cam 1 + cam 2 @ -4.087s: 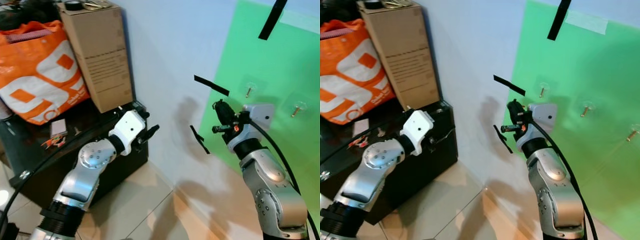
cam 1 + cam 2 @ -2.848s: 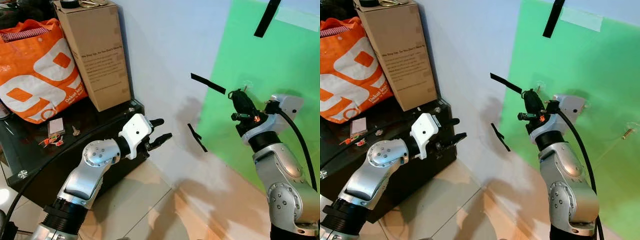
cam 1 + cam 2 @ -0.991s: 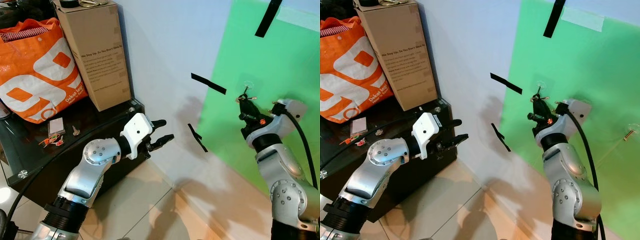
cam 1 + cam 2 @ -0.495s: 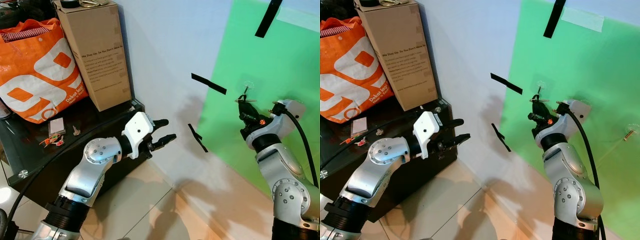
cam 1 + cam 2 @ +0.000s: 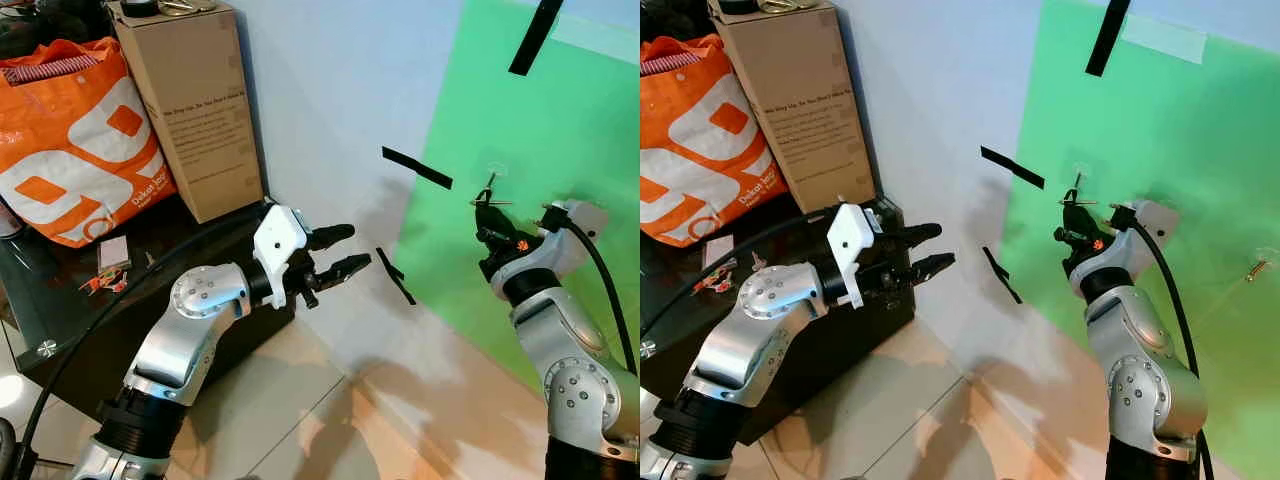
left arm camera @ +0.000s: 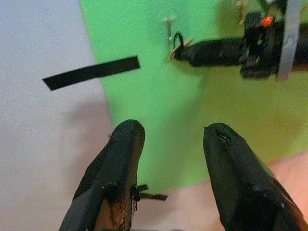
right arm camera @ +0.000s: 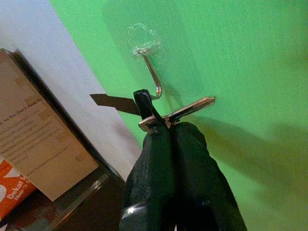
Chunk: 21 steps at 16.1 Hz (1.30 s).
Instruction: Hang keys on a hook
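Two end effectors are raised toward the green sheet on the wall. The right end effector is clenched on the keys; its fingers are pressed together around a black loop and a brass key that sticks out sideways. The keys sit just below the hook, a bent metal wire under a clear sticky pad on the sheet, with the loop very near the hook's curled tip; whether they touch cannot be told. Further along the sheet from this hook is a second hook. The left end effector is released, its two fingers spread apart with nothing between them, pointing at the sheet from well away. Black tape strips lie on the wall beside the sheet's edge. Farther from the sheet, past the left arm, a dark counter carries a cardboard box and an orange bag
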### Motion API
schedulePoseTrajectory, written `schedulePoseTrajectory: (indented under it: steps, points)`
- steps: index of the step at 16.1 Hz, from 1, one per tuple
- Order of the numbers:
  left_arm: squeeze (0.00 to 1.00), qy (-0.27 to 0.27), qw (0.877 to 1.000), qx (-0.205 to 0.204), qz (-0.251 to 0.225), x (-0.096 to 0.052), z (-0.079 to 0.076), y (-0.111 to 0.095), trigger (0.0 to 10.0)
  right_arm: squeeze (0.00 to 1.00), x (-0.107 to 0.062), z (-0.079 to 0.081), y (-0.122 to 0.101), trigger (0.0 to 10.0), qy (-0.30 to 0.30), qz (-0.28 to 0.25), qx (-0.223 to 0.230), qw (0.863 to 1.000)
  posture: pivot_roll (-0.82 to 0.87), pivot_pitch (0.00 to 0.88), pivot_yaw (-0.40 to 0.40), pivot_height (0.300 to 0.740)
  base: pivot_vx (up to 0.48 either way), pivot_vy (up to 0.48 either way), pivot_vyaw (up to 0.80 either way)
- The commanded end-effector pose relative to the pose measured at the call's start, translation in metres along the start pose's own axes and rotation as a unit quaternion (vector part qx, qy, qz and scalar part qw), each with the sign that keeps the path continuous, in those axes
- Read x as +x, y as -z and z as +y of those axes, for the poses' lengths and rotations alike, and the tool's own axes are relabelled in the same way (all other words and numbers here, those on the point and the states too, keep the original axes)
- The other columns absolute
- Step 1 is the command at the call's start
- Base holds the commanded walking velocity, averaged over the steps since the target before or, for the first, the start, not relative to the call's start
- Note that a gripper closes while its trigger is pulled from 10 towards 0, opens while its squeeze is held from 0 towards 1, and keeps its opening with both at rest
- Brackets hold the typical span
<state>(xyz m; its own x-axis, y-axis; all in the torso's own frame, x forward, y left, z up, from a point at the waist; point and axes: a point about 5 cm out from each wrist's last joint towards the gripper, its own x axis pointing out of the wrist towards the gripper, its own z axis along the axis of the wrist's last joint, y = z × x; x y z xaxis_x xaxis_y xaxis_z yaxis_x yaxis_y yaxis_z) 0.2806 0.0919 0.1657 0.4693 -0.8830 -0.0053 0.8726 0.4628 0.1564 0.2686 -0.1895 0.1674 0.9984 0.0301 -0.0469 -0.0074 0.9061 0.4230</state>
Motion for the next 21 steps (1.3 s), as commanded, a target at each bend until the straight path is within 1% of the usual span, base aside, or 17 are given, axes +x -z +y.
schedulePoseTrajectory:
  steps: [1,2,3,7,8,9,10,11,12,13,14,15,16,18,19,20,21]
  points:
    - [0.0,0.005,1.0,0.001,-0.007,-0.001,0.001,-0.006,10.0,0.0,-0.001,-0.006,0.007,10.0,0.017,0.022,0.0,1.0,-0.11,0.0,0.049,0.74,0.0,0.0,0.0]
    - [0.0,0.009,1.0,-0.004,-0.005,-0.001,0.0,-0.005,10.0,0.0,-0.001,-0.005,0.007,10.0,0.017,0.02,0.002,1.0,-0.11,0.0,0.049,0.74,0.0,0.0,0.0]
    - [0.0,0.009,1.0,-0.006,-0.004,-0.001,0.0,-0.005,10.0,1.0,-0.001,-0.006,0.007,10.0,0.018,0.02,0.002,1.0,-0.11,0.0,0.049,0.74,0.0,0.0,0.0]
    - [0.0,-0.001,1.0,-0.013,-0.005,-0.002,0.002,-0.004,10.0,1.0,-0.011,-0.007,0.011,10.0,-0.003,0.022,0.025,0.999,-0.11,0.0,0.049,0.74,0.0,0.0,0.0]
    - [0.0,-0.009,1.0,-0.023,0.001,-0.004,0.003,-0.002,10.0,1.0,-0.014,-0.008,0.012,10.0,0.003,0.022,0.022,1.0,-0.11,0.0,0.053,0.74,0.0,0.0,0.0]
    - [0.0,-0.017,0.999,-0.028,0.009,-0.005,0.004,0.0,10.0,1.0,-0.017,-0.01,0.014,10.0,0.009,0.027,-0.003,1.0,-0.12,0.0,0.055,0.74,0.0,0.0,0.0]
    - [0.0,-0.059,0.997,-0.026,0.037,-0.011,0.01,0.01,10.0,1.0,-0.026,-0.015,0.02,10.0,0.013,0.038,-0.059,0.997,-0.12,0.0,0.06,0.74,0.0,0.0,0.0]
    - [0.0,-0.076,0.996,-0.019,0.044,-0.012,0.012,0.013,10.0,1.0,-0.029,-0.015,0.02,10.0,0.005,0.034,-0.062,0.997,-0.12,0.0,0.061,0.74,0.0,0.0,0.0]
    - [1.0,-0.171,0.982,0.001,0.074,-0.025,0.027,0.028,10.0,1.0,-0.039,-0.015,0.029,10.0,-0.014,0.063,-0.097,0.993,-0.13,0.0,0.069,0.74,0.0,0.0,0.8]
    - [1.0,-0.222,0.972,-0.001,0.082,-0.037,0.033,0.035,10.0,1.0,-0.043,-0.012,0.031,10.0,-0.027,0.058,-0.139,0.988,-0.13,0.0,0.074,0.74,0.0,0.0,0.8]
    - [1.0,-0.257,0.963,-0.001,0.083,-0.045,0.036,0.039,10.0,1.0,-0.044,-0.011,0.032,10.0,-0.015,0.042,-0.169,0.985,-0.13,0.0,0.07,0.74,0.0,0.0,0.8]
    - [1.0,-0.284,0.956,0.008,0.074,-0.049,0.036,0.04,10.0,1.0,-0.044,-0.009,0.035,10.0,-0.021,0.049,-0.172,0.984,-0.12,0.0,0.056,0.74,0.0,0.0,0.8]
    - [1.0,-0.306,0.949,0.02,0.078,-0.054,0.034,0.042,10.0,1.0,-0.045,-0.008,0.039,10.0,-0.023,0.058,-0.163,0.985,-0.11,0.0,0.052,0.74,0.0,0.0,0.8]
    - [1.0,-0.309,0.948,-0.004,0.077,-0.056,0.027,0.043,10.0,1.0,-0.045,-0.009,0.046,10.0,-0.026,0.069,-0.141,0.987,-0.11,0.0,0.044,0.74,0.0,0.0,0.8]
    - [1.0,-0.306,0.949,-0.01,0.074,-0.054,0.023,0.044,10.0,1.0,-0.046,-0.014,0.052,10.0,-0.014,0.078,-0.139,0.987,-0.1,0.0,0.04,0.74,0.0,0.0,0.8]
    - [1.0,-0.309,0.948,-0.007,0.073,-0.052,0.022,0.044,10.0,1.0,-0.047,-0.018,0.057,10.0,-0.001,0.089,-0.141,0.986,-0.09,0.0,0.04,0.74,0.0,0.0,0.8]
    - [1.0,-0.322,0.943,-0.005,0.086,-0.053,0.024,0.047,10.0,1.0,-0.047,-0.017,0.057,10.0,0.0,0.082,-0.131,0.988,-0.1,0.0,0.05,0.74,0.0,0.0,0.8]
